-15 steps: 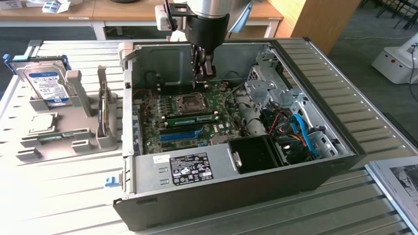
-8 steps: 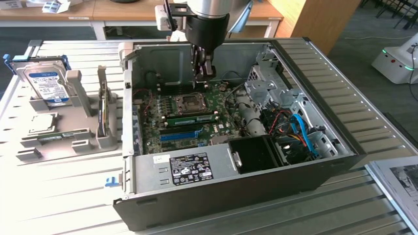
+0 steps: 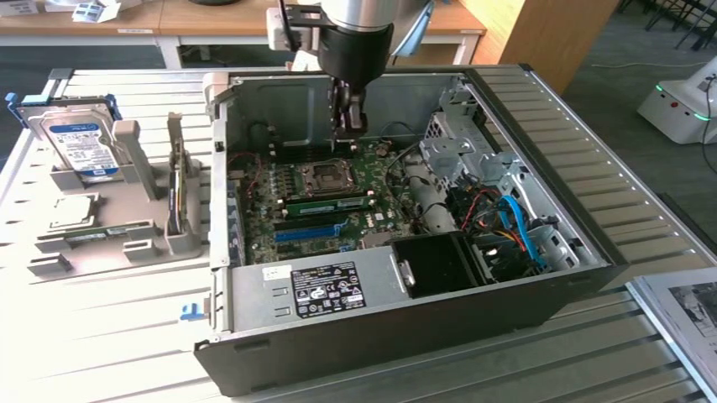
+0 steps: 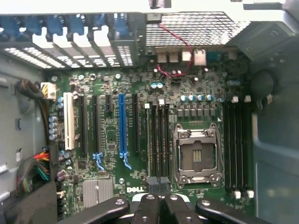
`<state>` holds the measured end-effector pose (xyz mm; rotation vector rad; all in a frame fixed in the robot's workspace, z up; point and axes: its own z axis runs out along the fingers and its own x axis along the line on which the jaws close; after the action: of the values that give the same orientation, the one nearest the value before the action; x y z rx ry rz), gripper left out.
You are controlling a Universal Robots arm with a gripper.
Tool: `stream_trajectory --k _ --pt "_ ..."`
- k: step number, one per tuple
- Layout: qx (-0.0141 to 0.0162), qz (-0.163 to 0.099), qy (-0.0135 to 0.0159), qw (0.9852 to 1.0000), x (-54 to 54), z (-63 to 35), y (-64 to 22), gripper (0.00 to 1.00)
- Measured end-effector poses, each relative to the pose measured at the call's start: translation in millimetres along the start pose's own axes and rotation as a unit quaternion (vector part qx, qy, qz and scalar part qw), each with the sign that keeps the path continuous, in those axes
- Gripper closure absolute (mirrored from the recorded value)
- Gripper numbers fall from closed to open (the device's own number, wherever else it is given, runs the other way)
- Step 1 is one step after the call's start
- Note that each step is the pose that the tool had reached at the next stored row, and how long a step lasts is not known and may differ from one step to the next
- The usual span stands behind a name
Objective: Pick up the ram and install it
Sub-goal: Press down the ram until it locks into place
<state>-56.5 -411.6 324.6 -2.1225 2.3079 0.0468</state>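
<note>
My gripper (image 3: 349, 126) hangs inside the open computer case (image 3: 583, 252), over the motherboard (image 3: 319, 210) just behind the empty CPU socket (image 3: 328, 175). Jaws are drawn together and hold nothing that I can see. A ram (image 3: 327, 204) stick lies seated in a slot just in front of the socket, clear of the fingers.

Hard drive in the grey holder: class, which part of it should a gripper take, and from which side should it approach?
Probably the upper end, from above. The hard drive stands nearly upright with its lower end seated in the grey holder, so only the top stands free. It is a thin slab, so the fingers would close across its labelled front and its back.
</note>
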Motion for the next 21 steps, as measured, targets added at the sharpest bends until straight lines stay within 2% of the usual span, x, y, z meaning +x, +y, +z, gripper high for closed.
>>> stream_trajectory --k 6,11,16,18,21 --pt "0.0012 0.051 -0.0009 0.9987 0.0 0.4 0.0 0.9" --pt "0.0022 0.092 -0.0017 0.9958 0.0 0.6 0.0 0.9" --pt "0.0034 0.137 -0.0025 0.9906 0.0 0.8 0.0 0.9" --pt "0.0038 0.154 -0.0028 0.9881 0.0 0.9 0.0 0.9" --pt "0.0044 0.181 -0.0033 0.9834 0.0 1.0 0.0 0.9"
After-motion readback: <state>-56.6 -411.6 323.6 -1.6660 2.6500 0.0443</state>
